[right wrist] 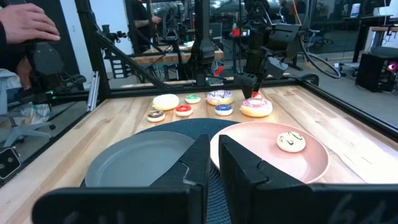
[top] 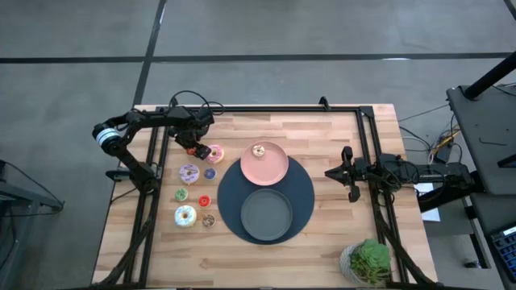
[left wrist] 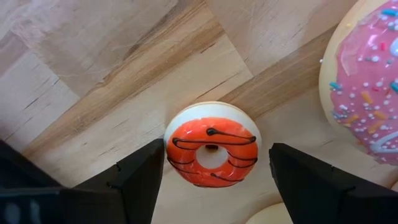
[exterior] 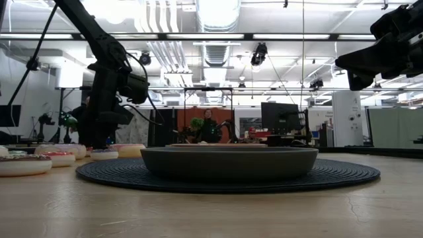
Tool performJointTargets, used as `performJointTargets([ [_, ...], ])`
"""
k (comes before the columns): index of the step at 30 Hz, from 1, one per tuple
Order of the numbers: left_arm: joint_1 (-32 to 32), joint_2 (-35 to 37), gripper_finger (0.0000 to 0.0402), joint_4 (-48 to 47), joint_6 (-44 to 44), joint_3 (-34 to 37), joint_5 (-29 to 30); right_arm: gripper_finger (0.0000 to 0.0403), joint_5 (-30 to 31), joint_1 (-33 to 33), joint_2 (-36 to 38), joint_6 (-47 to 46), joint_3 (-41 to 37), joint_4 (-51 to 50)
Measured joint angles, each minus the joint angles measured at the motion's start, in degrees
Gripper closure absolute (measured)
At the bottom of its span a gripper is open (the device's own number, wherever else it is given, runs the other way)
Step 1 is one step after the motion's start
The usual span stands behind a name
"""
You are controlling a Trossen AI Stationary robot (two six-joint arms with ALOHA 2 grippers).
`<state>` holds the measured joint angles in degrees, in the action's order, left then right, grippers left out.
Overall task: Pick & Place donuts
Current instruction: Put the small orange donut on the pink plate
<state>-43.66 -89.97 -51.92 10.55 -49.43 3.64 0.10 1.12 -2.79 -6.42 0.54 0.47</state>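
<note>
One donut [top: 259, 151] sits on my pink plate [top: 274, 168]; the others lie near the surface's left edge. Left gripper [left wrist: 211, 177] open, straddling the orange donut [left wrist: 212, 152]. Right gripper [right wrist: 211, 163] closed, idle at the right edge.

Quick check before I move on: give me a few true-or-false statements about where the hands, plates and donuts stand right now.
1. The left hand straddles a small orange-frosted donut with its fingers open. True.
2. The pink plate is empty. False: one small pale donut lies on it.
3. The right hand holds a donut. False: it is shut, holding nothing, waiting at the right side of the table.
4. The dark grey plate has no donut on it. True.
5. The big pink sprinkled donut sits on the round dark mat. False: it lies on the bare wood beside the left hand.
</note>
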Motion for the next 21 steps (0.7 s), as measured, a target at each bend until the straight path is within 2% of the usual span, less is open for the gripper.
performJointTargets([
  [21,0.0,0.0,0.019,0.1,-0.6,0.0,0.1,0.0374,0.0,0.0,0.0,0.0,0.0,0.0],
])
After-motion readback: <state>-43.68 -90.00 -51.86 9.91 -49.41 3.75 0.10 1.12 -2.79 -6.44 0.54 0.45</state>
